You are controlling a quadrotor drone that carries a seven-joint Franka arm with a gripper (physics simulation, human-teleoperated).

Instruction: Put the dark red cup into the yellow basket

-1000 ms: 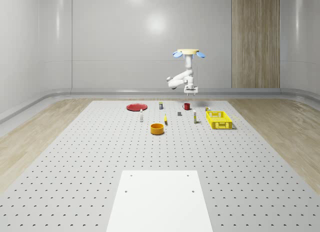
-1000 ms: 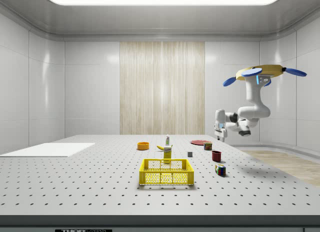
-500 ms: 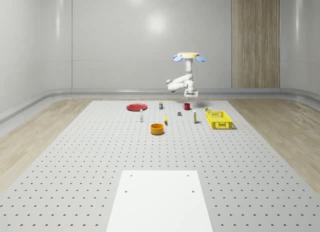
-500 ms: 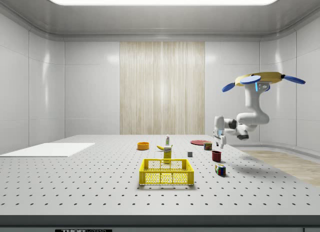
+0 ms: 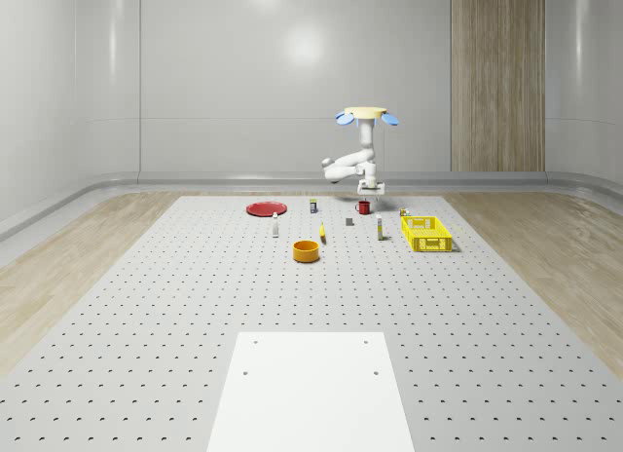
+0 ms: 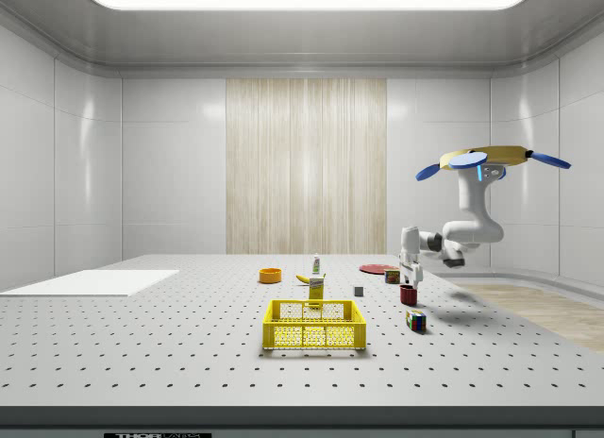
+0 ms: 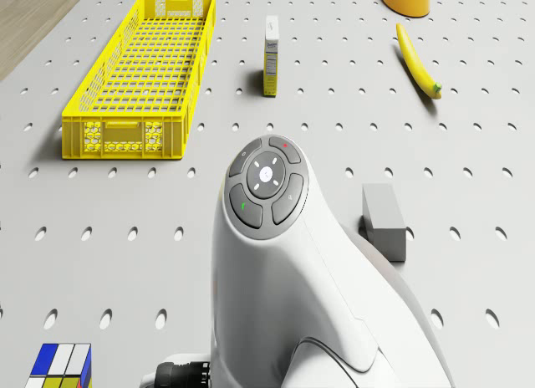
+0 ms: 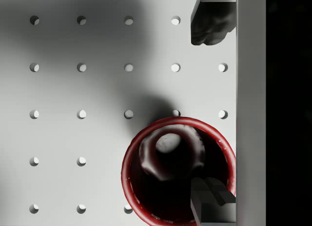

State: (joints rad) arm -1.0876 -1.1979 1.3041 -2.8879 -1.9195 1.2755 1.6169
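The dark red cup point(image 5: 363, 207) stands upright on the perforated table, to the whole-scene view's left of the yellow basket point(image 5: 426, 233) and farther back. The drone point(image 5: 368, 113) hovers above the cup with its arm bent down. My gripper point(image 6: 409, 278) hangs open just above the cup point(image 6: 409, 294). In the wrist view the cup point(image 8: 165, 153) shows its mouth. One finger point(image 8: 209, 204) is over its inside and the other finger point(image 8: 209, 21) is outside the rim, so the gripper point(image 8: 207, 110) straddles the wall. The basket point(image 7: 138, 70) holds nothing.
A grey block point(image 7: 384, 222), a small carton point(image 7: 272, 53), a banana point(image 7: 418, 62) and an orange bowl point(image 5: 307, 250) lie around the cup and basket. A colour cube point(image 7: 63, 367) sits near the cup. A red plate point(image 5: 265, 208) lies far left; a white panel point(image 5: 311, 389) lies in front.
The drone has sunk lower and drifted slightly toward the side view's left. The gripper has come down from well above the cup to just over its rim.
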